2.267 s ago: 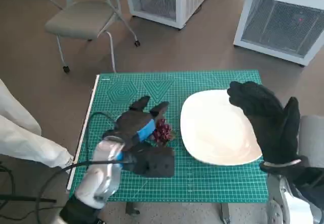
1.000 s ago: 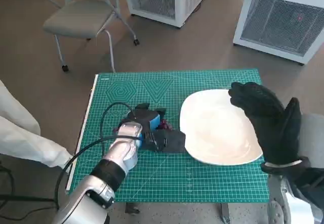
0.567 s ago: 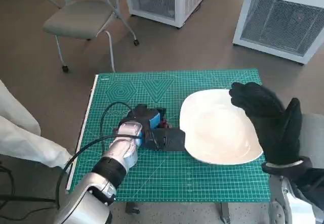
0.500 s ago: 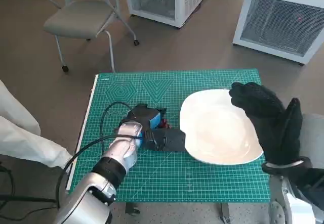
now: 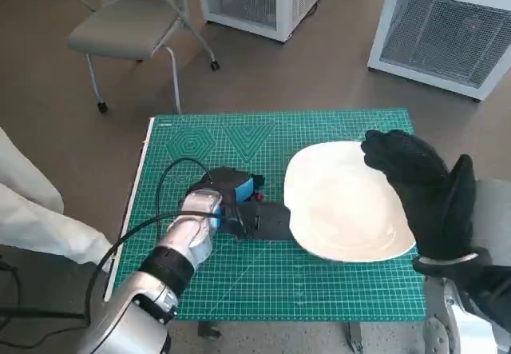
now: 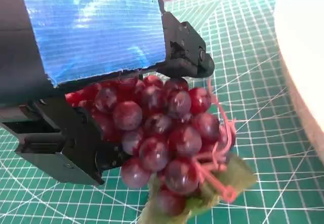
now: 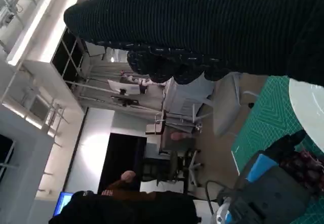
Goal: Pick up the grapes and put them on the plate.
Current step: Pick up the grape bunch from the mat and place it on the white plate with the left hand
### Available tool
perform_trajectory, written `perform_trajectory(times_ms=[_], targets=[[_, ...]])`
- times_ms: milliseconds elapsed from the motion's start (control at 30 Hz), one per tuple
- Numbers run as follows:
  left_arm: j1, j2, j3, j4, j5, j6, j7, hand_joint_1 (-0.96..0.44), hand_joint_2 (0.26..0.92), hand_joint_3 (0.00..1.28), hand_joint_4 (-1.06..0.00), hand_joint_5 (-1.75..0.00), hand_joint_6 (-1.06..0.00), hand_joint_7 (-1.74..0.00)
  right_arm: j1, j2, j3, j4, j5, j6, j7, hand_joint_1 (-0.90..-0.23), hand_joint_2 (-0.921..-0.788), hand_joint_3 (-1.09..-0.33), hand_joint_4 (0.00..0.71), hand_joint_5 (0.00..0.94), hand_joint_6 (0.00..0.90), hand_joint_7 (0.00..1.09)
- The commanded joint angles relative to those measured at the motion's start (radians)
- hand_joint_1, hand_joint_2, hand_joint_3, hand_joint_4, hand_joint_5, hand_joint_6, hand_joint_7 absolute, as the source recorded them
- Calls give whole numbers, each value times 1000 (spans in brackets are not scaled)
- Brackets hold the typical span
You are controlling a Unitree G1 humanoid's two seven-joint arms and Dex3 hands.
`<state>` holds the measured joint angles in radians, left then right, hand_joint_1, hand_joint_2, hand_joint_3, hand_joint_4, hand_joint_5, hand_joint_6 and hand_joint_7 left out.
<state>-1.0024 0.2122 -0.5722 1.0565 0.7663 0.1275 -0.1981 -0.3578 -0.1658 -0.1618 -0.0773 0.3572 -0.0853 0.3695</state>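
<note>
A bunch of dark red grapes (image 6: 157, 133) with a pink stem and a green leaf sits in the grip of my left hand (image 5: 237, 208), pressed between its black fingers (image 6: 61, 143) and the blue-taped back. In the head view only a sliver of the grapes (image 5: 256, 197) shows beside the hand, just left of the white plate (image 5: 343, 202). The right wrist view shows the grapes (image 7: 306, 163) close to the plate's rim (image 7: 310, 100). My gloved right hand (image 5: 423, 186) hovers over the plate's right side and holds nothing.
A green cutting mat (image 5: 200, 142) covers the small table. A grey chair (image 5: 132, 26) and white cabinets (image 5: 447, 34) stand on the floor beyond it. A person's pale sleeve (image 5: 32, 218) lies left of the table. A seated person (image 7: 131, 198) appears in the right wrist view.
My left hand, earlier spread over the grapes, has closed around them and drifted slightly right toward the plate's rim. The right hand has stayed where it was.
</note>
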Motion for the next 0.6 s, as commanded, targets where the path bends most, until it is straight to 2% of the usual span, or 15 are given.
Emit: perform_trajectory(times_ms=[33, 333, 500, 600], targets=[[14, 18, 8, -41, -16, 8, -19, 385, 644, 742, -508, -1560, -511, -14, 9, -5, -4, 13, 2, 12, -6, -317, -921, -602, 465, 835, 254, 987], [15, 22, 7, -56, -19, 38, -39, 385, 645, 738, -509, -1557, -548, -31, 6, -5, -2, 11, 0, 13, -8, -313, -921, -604, 465, 834, 254, 985], [15, 29, 5, -68, -23, 44, -48, 382, 672, 659, -541, -1499, -603, -52, 4, -6, -3, 11, 0, 12, -7, -312, -921, -604, 465, 833, 255, 984], [16, 38, 11, -95, -29, 51, -55, 383, 670, 657, -546, -1494, -561, -37, 3, -9, -5, 7, 4, 15, -6, -313, -921, -604, 466, 832, 255, 984]])
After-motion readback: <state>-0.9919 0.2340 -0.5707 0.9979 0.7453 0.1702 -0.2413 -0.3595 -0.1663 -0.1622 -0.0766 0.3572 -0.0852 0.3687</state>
